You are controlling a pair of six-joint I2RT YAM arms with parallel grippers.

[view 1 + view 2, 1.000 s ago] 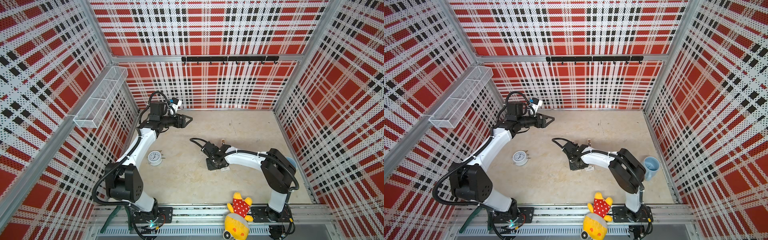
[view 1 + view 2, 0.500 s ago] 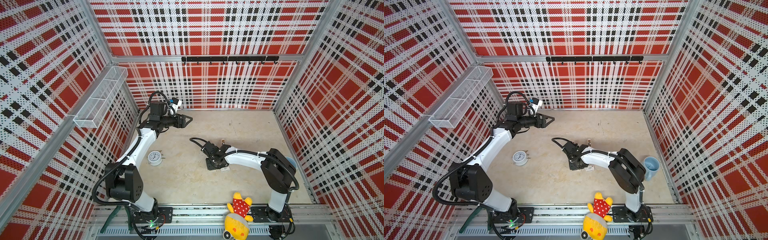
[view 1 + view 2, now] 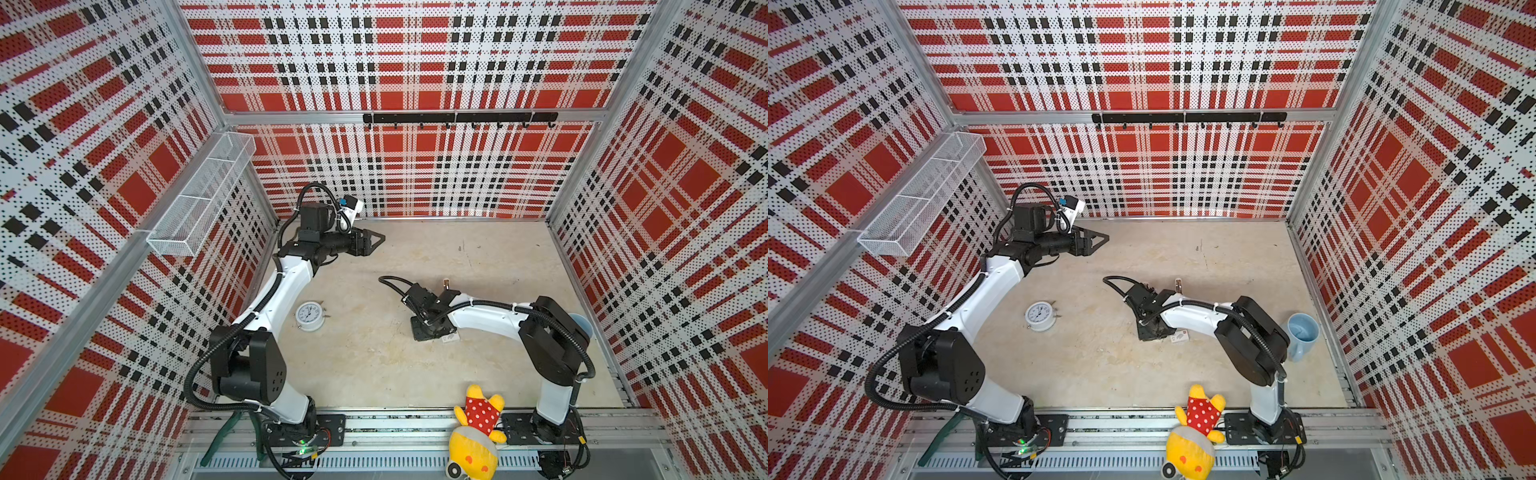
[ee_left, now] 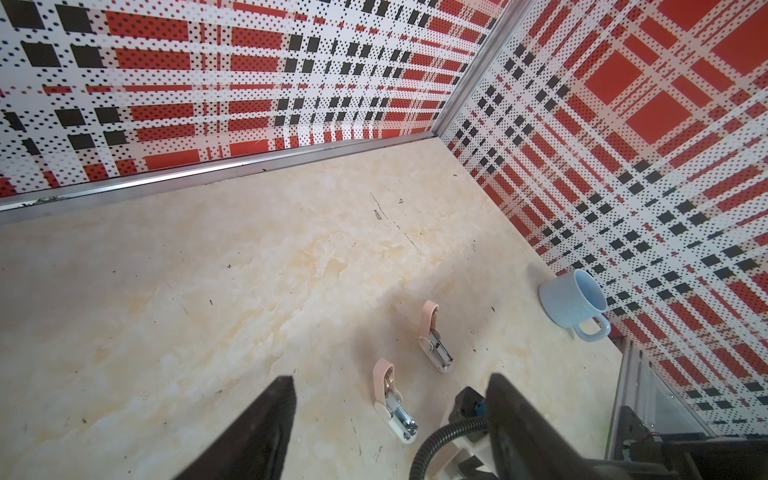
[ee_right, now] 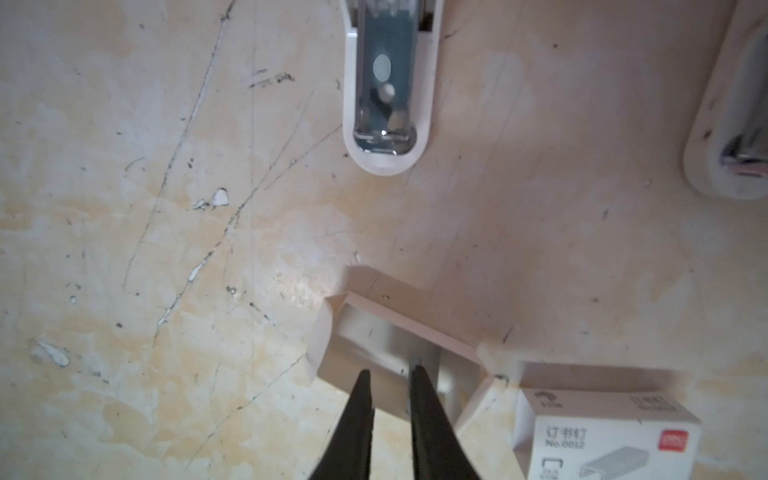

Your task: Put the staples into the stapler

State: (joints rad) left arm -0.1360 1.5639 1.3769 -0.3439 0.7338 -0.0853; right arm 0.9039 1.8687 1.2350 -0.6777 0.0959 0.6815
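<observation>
I'm holding the right gripper (image 5: 390,374) low over the open white card tray (image 5: 328,336) on the worktop (image 5: 166,249), fingers nearly together with a slim gap; I can't tell if they're pinching anything. The staples (image 5: 399,349) are showing as grey metal in that tray, right at the tips. The box sleeve (image 5: 602,432) is lying beside it, with the open stapler (image 5: 386,104) near. The left gripper (image 3: 374,240) is hanging raised near the back wall, fingers wide apart, gripping nothing.

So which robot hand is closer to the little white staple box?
Right. The right gripper is down low, just beside the staple box; the left gripper is raised up across the workspace, far from it.
</observation>
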